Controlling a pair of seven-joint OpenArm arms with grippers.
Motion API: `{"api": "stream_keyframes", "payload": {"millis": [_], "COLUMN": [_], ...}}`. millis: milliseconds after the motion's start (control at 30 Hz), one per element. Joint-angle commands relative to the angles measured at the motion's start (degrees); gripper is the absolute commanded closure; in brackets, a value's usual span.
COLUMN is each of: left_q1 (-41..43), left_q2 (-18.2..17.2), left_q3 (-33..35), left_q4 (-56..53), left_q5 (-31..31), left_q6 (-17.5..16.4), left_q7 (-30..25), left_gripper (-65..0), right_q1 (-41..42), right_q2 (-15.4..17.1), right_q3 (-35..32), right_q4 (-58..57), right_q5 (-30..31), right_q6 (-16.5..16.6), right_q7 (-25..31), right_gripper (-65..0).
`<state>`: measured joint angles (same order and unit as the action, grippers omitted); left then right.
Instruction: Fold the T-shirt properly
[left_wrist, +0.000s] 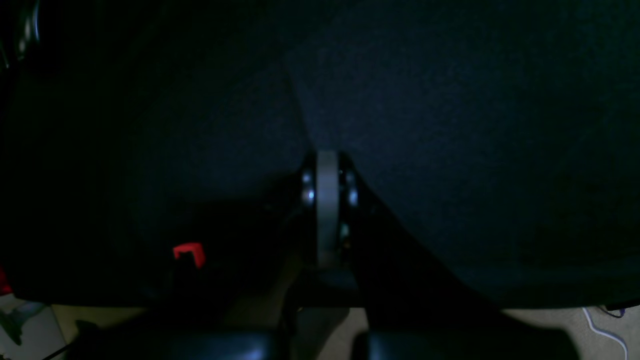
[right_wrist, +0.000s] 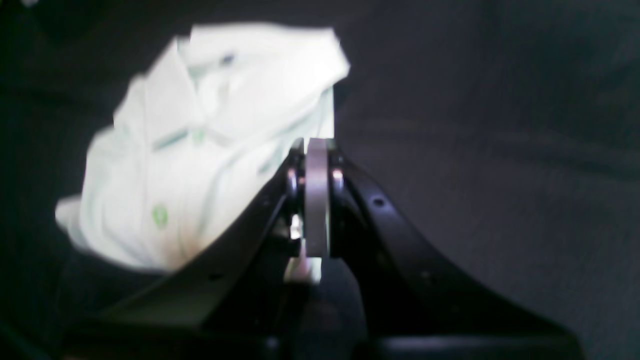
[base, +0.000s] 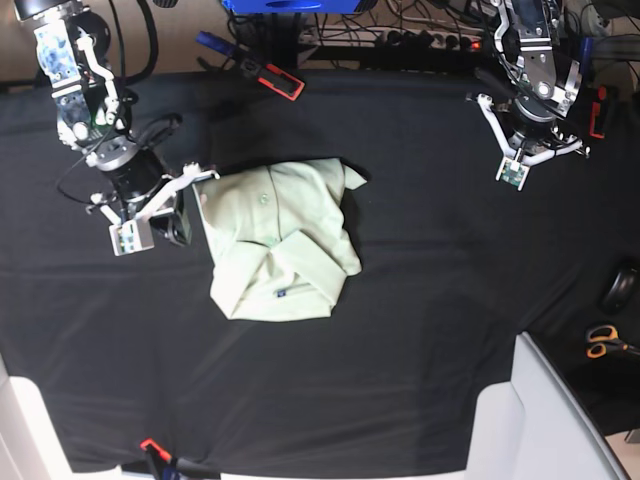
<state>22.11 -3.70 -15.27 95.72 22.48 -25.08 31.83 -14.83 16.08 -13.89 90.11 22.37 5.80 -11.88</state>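
- Black tablecloth (base: 450, 300) covered my table.
- T-shirt (base: 280, 245) lay folded at centre.
- Right gripper (base: 205, 172), 9 o'clock beside it, pinched closed, empty.
- Left gripper (base: 478, 98), 2 o'clock, closed, empty.

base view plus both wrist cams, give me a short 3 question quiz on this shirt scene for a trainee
1. True or false: the T-shirt lies in a folded bundle on the black tablecloth.
2. Which gripper is nearer the shirt? A) left gripper B) right gripper
3. Fill in: at the table's right edge in the base view lie orange-handled ____.

Key
1. True. It sits as a compact folded shape, collar visible.
2. B. The right gripper is at the shirt's edge with its jaws shut on nothing; the left one is far off over bare cloth, also shut.
3. scissors
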Motion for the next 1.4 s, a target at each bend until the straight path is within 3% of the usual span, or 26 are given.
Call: {"api": "stream_keyframes", "payload": {"millis": [0, 67, 233, 467, 600, 800, 867, 933, 1033, 1133, 1233, 1367], "left_q1": [0.0, 0.18, 1.23, 3.78, 8.0, 13.45, 15.12, 17.06, 20.13, 24.0, 26.99, 25.58], "left_q2": [-0.3, -0.3, -0.91, -0.91, -0.91, -0.91, -1.44, -2.76, -3.64, -4.34, -4.34, -4.25], "left_q3": [0.01, 0.1, -0.25, -0.16, -1.74, -6.49, -7.72, -7.55, -7.37, -7.37, -6.93, -3.41], "left_q4": [0.85, 0.85, 0.85, 1.11, -1.35, -13.13, -16.73, -19.55, -20.95, -21.04, -21.3, -30.1], "left_q5": [0.07, -1.86, -13.82, -13.82, -13.91, -13.47, -13.38, -13.38, -13.29, -13.29, -12.33, -0.81], "left_q6": [0.6, 0.6, 0.6, 0.6, 0.77, 0.77, 0.77, 0.77, 0.77, 0.77, 0.77, 0.77], "left_q7": [-0.76, -0.76, -0.76, -3.31, -16.67, -45.86, -53.15, -57.46, -58.25, -58.52, -58.16, -57.64], "left_gripper": [0.0, 0.0, 0.0, 0.0, 0.0, 0.0, 0.0, 0.0, 0.0, 0.0, 0.0, 0.0], "right_q1": [0.46, -0.07, -0.6, -1.48, -4.47, -12.12, -15.1, -18.01, -23.72, -31.28, -36.38, -34.36], "right_q2": [-0.03, -1.09, -1.09, -1.44, 0.67, 6.03, 7.0, 7.18, 7.26, 6.83, 4.45, 1.46], "right_q3": [0.13, 0.13, -2.77, -5.49, -3.3, 1.01, 2.59, 4.62, 7.96, 12.09, 15.34, 16.31], "right_q4": [0.84, 0.84, 0.93, 0.93, 1.1, 1.28, 1.28, 1.37, 1.63, 5.5, 7.96, 3.21], "right_q5": [0.27, 0.18, 0.09, 0.18, 0.09, 0.09, 0.09, 0.18, 0.18, 0.27, 0.27, 0.09], "right_q6": [0.31, 0.39, 0.48, 0.48, 0.48, 0.48, 0.48, 0.48, 0.48, 0.48, 0.48, 0.48], "right_q7": [1.37, 1.37, 1.29, 1.64, 6.21, 14.21, 15.79, 15.62, 15.44, 12.36, 5.07, -8.3], "right_gripper": [0.0, 0.0, 0.0, 0.0, 0.0, 0.0, 0.0, 0.0, 0.0, 0.0, 0.0, 0.0]}}
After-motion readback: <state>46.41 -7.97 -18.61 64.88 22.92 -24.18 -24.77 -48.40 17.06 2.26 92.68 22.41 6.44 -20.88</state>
